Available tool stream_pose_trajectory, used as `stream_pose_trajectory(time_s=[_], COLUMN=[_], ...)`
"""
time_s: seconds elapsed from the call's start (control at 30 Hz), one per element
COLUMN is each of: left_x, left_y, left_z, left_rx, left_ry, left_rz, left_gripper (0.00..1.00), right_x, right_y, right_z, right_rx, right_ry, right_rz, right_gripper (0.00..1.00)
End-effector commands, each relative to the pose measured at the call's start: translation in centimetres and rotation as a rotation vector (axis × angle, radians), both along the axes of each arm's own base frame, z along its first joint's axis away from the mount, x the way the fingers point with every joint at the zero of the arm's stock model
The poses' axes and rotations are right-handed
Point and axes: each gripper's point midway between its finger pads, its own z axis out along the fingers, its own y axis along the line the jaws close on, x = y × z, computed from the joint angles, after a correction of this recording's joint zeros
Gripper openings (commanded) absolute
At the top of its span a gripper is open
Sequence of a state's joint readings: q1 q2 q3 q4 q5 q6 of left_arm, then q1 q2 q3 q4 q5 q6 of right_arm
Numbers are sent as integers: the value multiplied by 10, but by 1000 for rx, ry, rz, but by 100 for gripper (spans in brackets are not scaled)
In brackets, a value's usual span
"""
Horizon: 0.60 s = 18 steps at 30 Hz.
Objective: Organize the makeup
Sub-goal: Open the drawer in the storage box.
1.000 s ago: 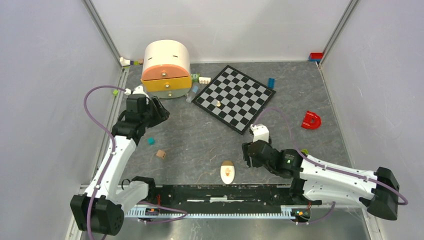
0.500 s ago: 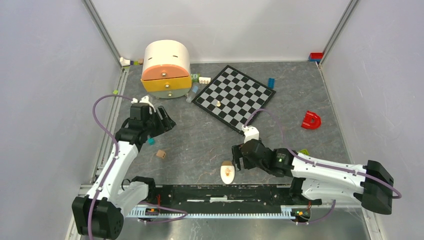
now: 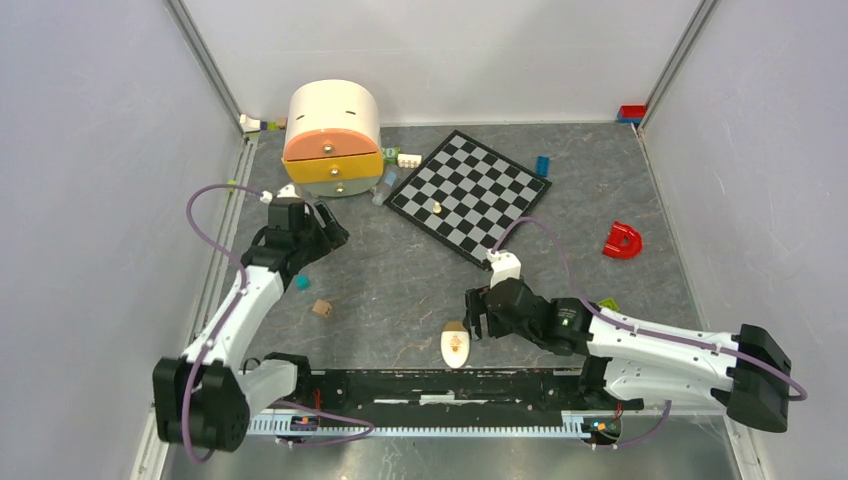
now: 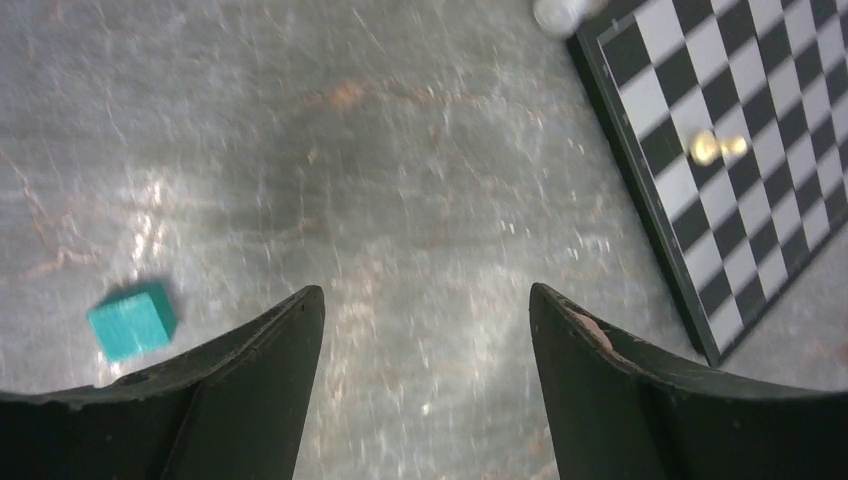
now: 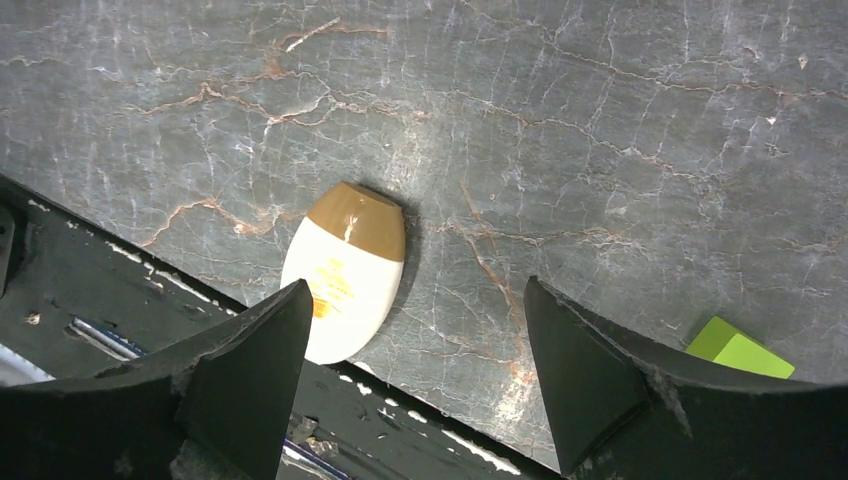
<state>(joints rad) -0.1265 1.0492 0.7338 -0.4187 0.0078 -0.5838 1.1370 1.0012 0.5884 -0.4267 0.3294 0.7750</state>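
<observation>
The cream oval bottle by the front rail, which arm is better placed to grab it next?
Right. The right gripper, open, sits beside the bottle, seen in its wrist view; the left gripper is away up by the teal cube.

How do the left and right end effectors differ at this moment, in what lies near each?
The left end effector hangs over bare tabletop, a teal cube to one side and the chessboard to the other; the right end effector has the cream oval bottle lying by one fingertip. The left wrist view shows the end of a clear bottle at its top edge; the right one shows the cream bottle. Both are open and hold nothing.
</observation>
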Motion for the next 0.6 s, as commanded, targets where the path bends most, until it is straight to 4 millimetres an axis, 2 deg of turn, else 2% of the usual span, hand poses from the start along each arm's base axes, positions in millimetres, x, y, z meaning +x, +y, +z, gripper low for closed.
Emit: stream_pose_trajectory(time_s=[0.0,0.1,0.27,0.47,0.57], left_x=[63,91,123,149,160], left_y=[22,27,29,21,25], left_z=[23,25,29,18,12], left_rx=[18,8,7,-8,7], left_ry=[-195,-305,-472,-484,-482], left_rz=[136,138,146,110,130], left_gripper=[80,78,74,71,67], right_x=[-1,-2,0,4,7], right_y=[0,-3,-4,0,3], right_z=[7,7,5,4,7], right_rx=[51,64,51,9,1], right_ry=[-34,-48,-68,-88,-99], right_rz=[19,23,37,66,77], right_gripper=[84,84,85,85,85])
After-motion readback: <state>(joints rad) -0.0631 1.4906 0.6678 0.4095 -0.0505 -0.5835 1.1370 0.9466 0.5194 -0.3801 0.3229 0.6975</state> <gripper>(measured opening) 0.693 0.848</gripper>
